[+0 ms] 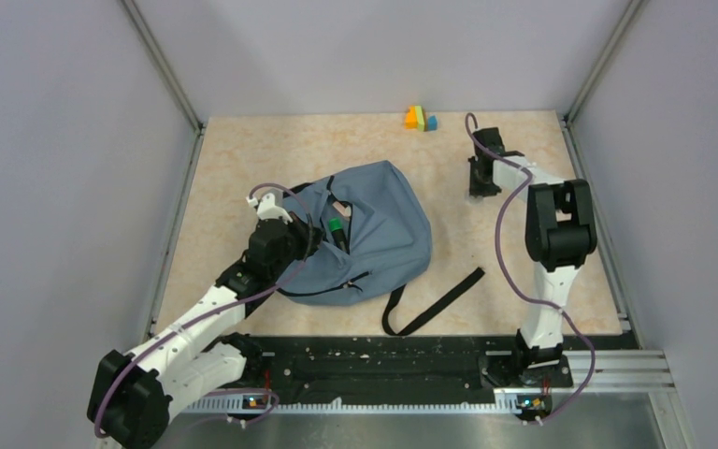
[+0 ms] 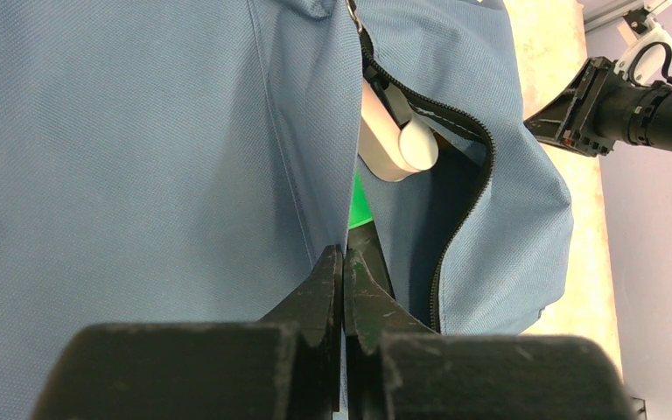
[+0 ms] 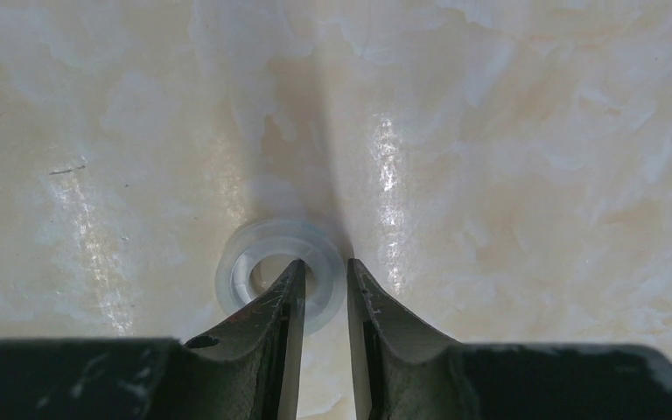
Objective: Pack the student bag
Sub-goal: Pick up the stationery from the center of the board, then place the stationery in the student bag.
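The student bag [image 1: 374, 234] lies in the middle of the table, dusty blue, with its zipper open. My left gripper [image 1: 323, 234] is at the left lip of the opening, shut on the edge of the bag's fabric [image 2: 140, 131]; the left gripper [image 2: 343, 254] pinches a fold. Inside the opening I see a white tube [image 2: 394, 131] and something green [image 2: 360, 206]. My right gripper [image 3: 324, 267] is down at the table, right of the bag. Its jaws stand narrowly apart astride the wall of a clear tape roll [image 3: 245, 262], one finger in the hole and one outside.
Small coloured blocks [image 1: 421, 118] sit at the back edge of the table. A black strap [image 1: 439, 299] of the bag trails toward the near edge. Metal frame rails and grey walls bound the table on both sides.
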